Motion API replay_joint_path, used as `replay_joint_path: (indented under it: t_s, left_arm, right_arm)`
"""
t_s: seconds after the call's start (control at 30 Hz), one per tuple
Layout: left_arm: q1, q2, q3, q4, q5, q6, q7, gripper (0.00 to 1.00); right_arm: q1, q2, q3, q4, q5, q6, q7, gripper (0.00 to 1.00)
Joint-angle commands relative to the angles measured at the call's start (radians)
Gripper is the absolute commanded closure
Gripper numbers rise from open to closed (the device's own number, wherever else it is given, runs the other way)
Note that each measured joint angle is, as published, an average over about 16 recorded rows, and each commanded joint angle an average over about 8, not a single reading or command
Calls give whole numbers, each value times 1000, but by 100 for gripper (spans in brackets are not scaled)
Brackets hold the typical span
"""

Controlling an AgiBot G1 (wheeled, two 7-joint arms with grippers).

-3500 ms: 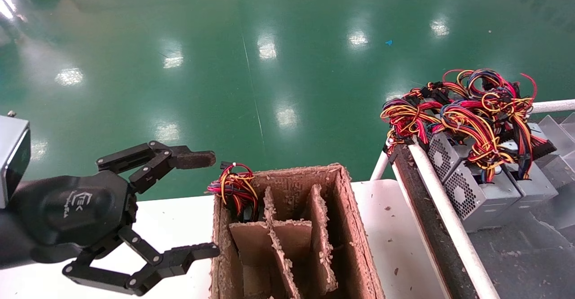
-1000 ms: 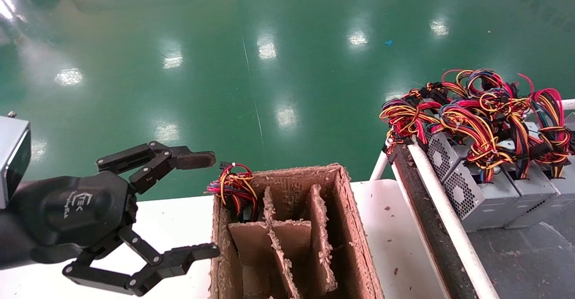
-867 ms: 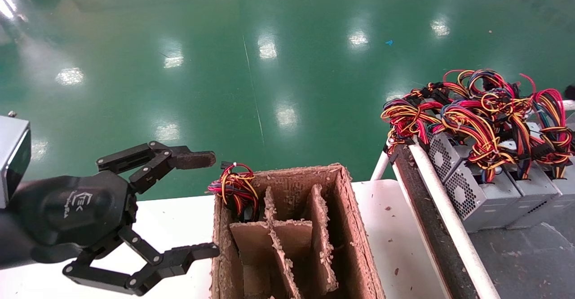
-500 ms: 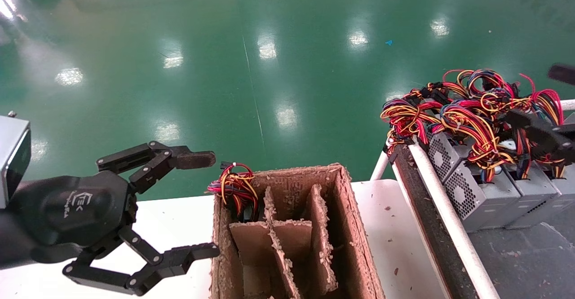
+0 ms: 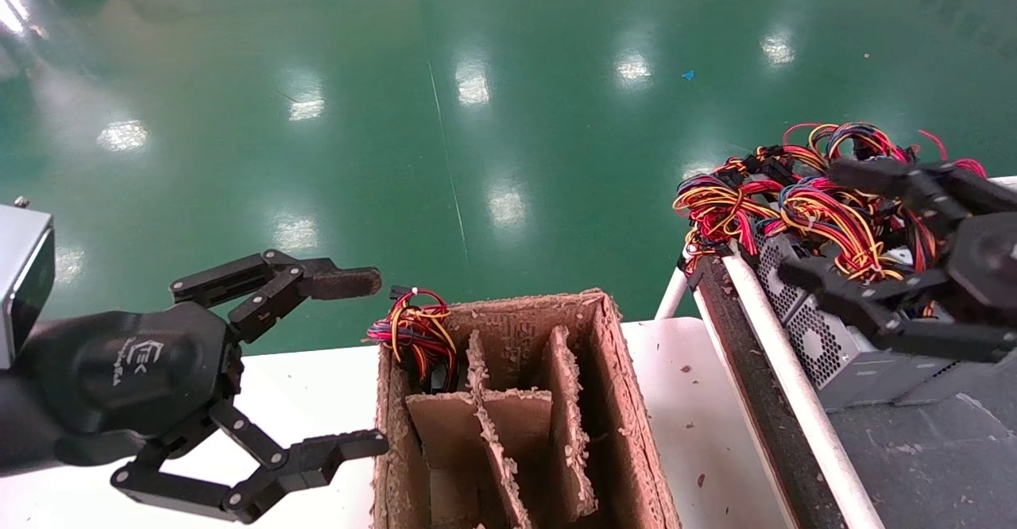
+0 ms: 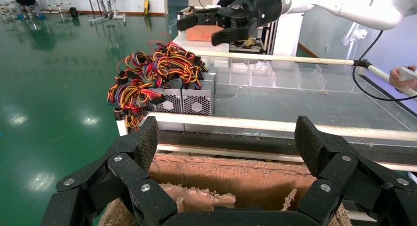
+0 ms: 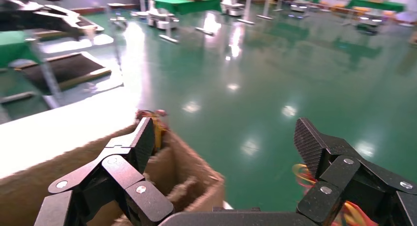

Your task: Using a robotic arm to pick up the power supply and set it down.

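psu (image 5: 826, 338) sits on the grey tray (image 5: 914, 449) at right, just behind the white rail (image 5: 783, 362), first in a row of like units (image 6: 199, 96) packed side by side, prob. set down there one by one, newest at the end away from the rail. honeycomb vent face points toward the rail and the box; long axis seems to run away from the rail, back into the tray, w/ body upright on its base. wire bundle (image 5: 735, 199) heaped on top, spilling over the rail end, mixed w/ neighbours' wires, so can't tell which loops belong to which unit. right gripper (image 5: 818, 223) hangs over the row w/ fingers spread wide, nothing between them, one finger (image 5: 818, 279) high above the vent end and the other above the wire heap; well above the row, not gripping; exact unit it's dealing with unclear. cardboard box (image 5: 620, 402) w/ dividers stands on the white table (image 5: 318, 386) just left of the rail, likely the pick-up spot; one unit's wires (image 5: 413, 330) still poke out of its far-left cell, other cells look free. left gripper (image 5: 357, 362) parked beside the box's left wall, jaws wide apart, empty, clear of the path.
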State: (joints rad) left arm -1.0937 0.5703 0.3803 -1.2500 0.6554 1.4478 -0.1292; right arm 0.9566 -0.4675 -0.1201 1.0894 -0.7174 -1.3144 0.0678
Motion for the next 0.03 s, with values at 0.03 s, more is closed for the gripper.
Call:
replay_joint_path:
  t_s: [0.03]
  left_arm:
    - [0, 0, 0, 0, 0, 0, 0, 0]
  right_arm:
    - [15, -18, -20, 24, -2, -22, 15, 0]
